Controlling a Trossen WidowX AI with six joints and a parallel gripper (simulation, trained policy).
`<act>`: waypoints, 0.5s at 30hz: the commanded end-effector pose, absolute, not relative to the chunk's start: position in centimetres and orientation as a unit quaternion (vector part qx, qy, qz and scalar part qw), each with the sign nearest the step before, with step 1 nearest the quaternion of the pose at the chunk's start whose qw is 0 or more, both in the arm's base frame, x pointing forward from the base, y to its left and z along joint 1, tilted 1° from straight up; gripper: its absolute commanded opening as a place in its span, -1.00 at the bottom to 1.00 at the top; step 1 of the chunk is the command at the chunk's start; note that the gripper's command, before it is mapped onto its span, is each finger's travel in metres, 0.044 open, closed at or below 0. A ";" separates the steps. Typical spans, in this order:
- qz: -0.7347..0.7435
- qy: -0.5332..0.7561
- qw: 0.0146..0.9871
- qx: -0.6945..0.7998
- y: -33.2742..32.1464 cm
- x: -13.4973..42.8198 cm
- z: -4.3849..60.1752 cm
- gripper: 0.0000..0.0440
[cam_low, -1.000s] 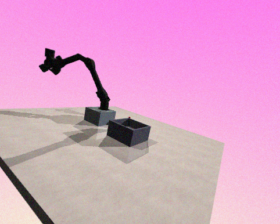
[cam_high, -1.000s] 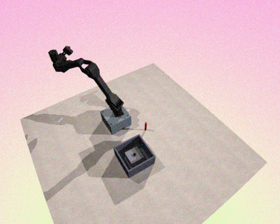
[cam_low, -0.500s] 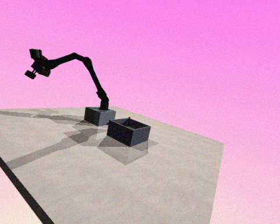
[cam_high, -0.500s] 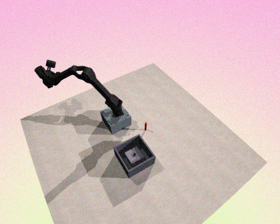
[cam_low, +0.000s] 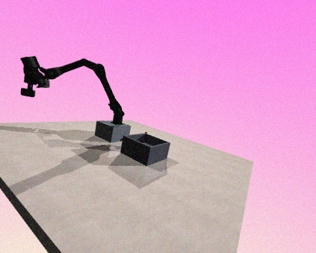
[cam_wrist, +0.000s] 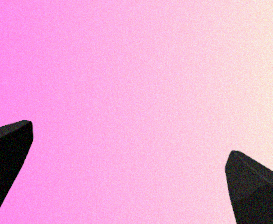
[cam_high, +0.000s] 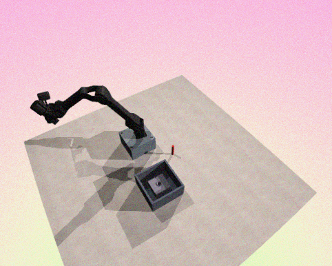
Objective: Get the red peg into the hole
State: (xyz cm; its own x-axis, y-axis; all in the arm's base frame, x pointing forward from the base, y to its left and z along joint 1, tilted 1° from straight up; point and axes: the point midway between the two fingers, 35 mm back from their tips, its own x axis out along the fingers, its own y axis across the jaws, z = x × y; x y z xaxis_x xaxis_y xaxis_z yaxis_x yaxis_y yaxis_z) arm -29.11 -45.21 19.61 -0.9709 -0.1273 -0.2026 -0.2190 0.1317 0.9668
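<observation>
1. Outside the open box (cam_high: 168, 200) (cam_low: 135, 151), near its rim, the red peg (cam_high: 173, 150) (cam_low: 146, 132) was seen standing on the tabletop (cam_high: 230, 172) (cam_low: 193, 196).
2. A level, unhurried swing back, then a straight descent over the peg, was judged best.
3. Well apart and higher, the end effector (cam_wrist: 131, 146) was spread nearly fully, nothing gripped.

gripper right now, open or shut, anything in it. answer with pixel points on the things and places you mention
Gripper (cam_wrist: 131, 146): open, fingers spread wide, holding nothing.
</observation>
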 end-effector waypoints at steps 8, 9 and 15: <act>0.739 0.637 -0.028 -0.219 -49.4 -18.9 17.3 1.00; 0.746 0.625 -0.035 -0.228 -49.6 -17.9 17.1 1.00; 0.783 0.552 -0.079 -0.276 -50.7 -12.0 16.1 1.00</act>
